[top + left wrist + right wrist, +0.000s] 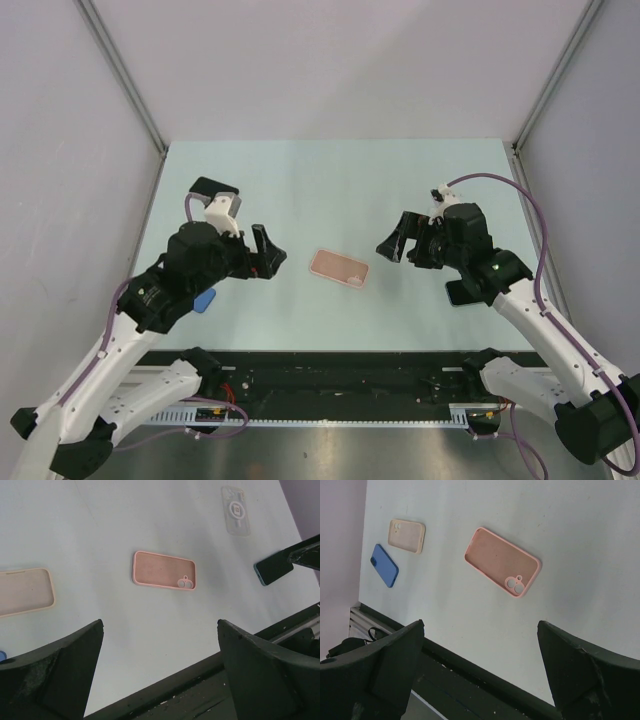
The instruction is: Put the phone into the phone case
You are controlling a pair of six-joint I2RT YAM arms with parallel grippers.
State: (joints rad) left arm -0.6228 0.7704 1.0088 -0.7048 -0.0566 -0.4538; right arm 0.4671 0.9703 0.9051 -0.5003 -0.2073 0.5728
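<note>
A pink phone case (340, 267) lies open side up in the middle of the table, and also shows in the left wrist view (164, 570) and the right wrist view (502, 569). A dark phone with a teal edge (273, 570) lies flat to its right, partly under the right arm (462, 293). My left gripper (268, 252) is open and empty above the table left of the case (160, 625). My right gripper (395, 240) is open and empty right of the case (481, 624).
A beige case (25, 591) lies left of the pink one (406, 536). A flat blue phone or case (384, 565) lies near the front left (205, 300). A clear case with a ring (236, 517) lies at the far right. The black front rail (340, 375) runs along the near edge.
</note>
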